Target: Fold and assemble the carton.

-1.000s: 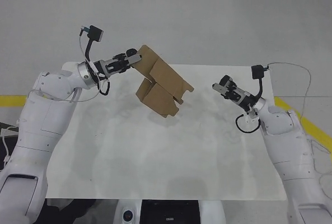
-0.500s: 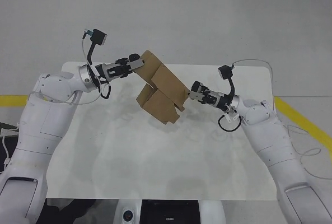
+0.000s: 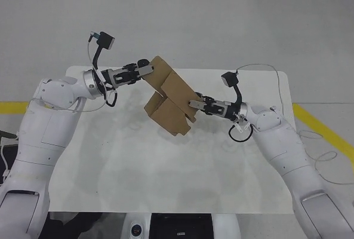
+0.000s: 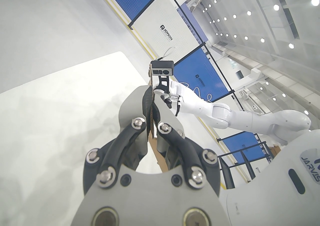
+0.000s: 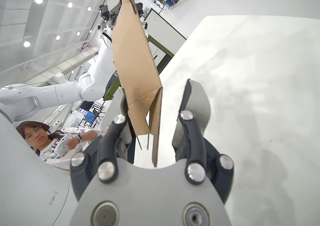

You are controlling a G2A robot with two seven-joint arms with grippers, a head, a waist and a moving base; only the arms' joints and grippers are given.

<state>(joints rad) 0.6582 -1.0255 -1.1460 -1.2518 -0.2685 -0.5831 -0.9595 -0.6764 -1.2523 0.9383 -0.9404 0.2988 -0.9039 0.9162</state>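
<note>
The carton (image 3: 171, 98) is hanging above the table (image 3: 224, 167), partly unfolded and tilted, spanning from one set of jaws to the other. You are dealing with thin corrugated board. Judge it as light, stiff across its panels, and bending readily only along its creases. The loose flaps are likely to be flexing and swinging whenever you are loading them away from a crease. Hard clamping near a free edge is risking a crushed or kinked panel.

The left gripper (image 4: 150, 102) is clamping one upper edge of the carton. Its jaws are pressing shut on the board, which is running edge-on straight out from between them. This grip is carrying the carton.

The right gripper (image 5: 157, 92) is standing at the opposite, lower corner with its jaws spread apart. A folded flap is sitting between them, lying close against one jaw while the other jaw is standing clear of it. Nothing is being gripped on this side yet.

When you are taking hold here, be choosing a flat panel just beside a crease and seating it deep between the jaws. That way the board is hinging at the crease and not buckling.
</note>
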